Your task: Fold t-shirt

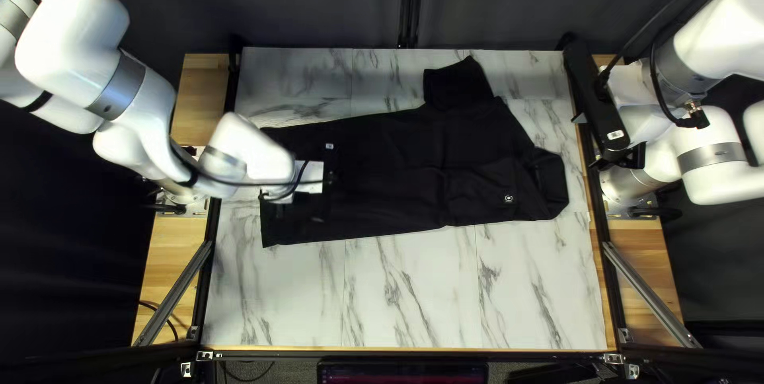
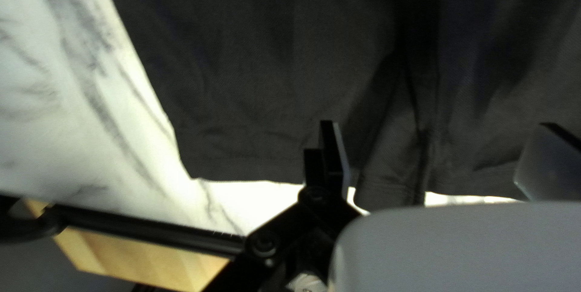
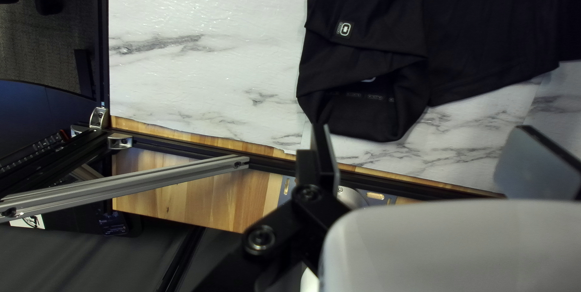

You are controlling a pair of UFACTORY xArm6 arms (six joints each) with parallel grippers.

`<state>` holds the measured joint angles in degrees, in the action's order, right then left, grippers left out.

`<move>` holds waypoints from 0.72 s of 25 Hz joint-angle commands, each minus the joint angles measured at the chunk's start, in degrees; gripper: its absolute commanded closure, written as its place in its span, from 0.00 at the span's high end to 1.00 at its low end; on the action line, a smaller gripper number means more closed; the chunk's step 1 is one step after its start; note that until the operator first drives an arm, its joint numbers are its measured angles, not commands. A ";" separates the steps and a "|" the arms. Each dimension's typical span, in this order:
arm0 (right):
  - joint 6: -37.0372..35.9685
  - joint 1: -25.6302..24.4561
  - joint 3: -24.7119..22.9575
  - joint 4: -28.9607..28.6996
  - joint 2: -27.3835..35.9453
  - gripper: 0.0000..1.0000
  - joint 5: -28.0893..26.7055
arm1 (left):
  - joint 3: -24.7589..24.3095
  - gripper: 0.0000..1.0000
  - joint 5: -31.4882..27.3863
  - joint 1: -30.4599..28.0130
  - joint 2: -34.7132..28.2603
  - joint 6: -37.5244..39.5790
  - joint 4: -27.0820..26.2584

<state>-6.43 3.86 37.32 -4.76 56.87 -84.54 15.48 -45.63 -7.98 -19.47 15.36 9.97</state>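
Where the t-shirt (image 1: pixel 398 161) is lying: it is stretching sideways across the tabletop (image 1: pixel 414 296), its hem (image 2: pixel 242 170) pointing toward my left arm (image 1: pixel 151 109), what looks like its collar (image 1: pixel 555 185) toward my right arm (image 1: pixel 712 157).
Left hand (image 2: pixel 439 125): hanging over the hem end, its fingers (image 2: pixel 336 153) standing wide and gripping nothing.
Right hand (image 3: pixel 423 128): hanging near the collar end, standing just as wide, holding nothing.
Hem: probably starting the next fold; pinching every layer close to the edge is mattering most, since lifting low and slowly is keeping them from sliding apart.
Sleeve (image 1: pixel 458 85): sticking out toward the far edge; leaving it untucked is risking a lopsided bundle.
Counts: I am counting one t-shirt, one sleeve sticking out, two arms, two hands.
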 commanded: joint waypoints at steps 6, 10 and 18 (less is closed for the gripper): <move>0.00 0.00 0.00 0.00 0.00 1.00 0.00 | -3.55 0.99 -2.39 3.70 -6.15 -7.93 -5.08; 0.00 0.00 0.00 0.00 0.00 1.00 0.00 | -3.60 0.64 0.62 4.49 -2.94 -10.58 -6.85; 0.00 0.00 0.00 0.00 0.00 1.00 0.00 | -2.65 0.00 -0.14 2.69 -2.40 -11.26 -8.50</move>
<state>-6.43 3.86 37.32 -4.76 56.87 -84.54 12.36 -44.59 -4.38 -21.18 3.47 1.61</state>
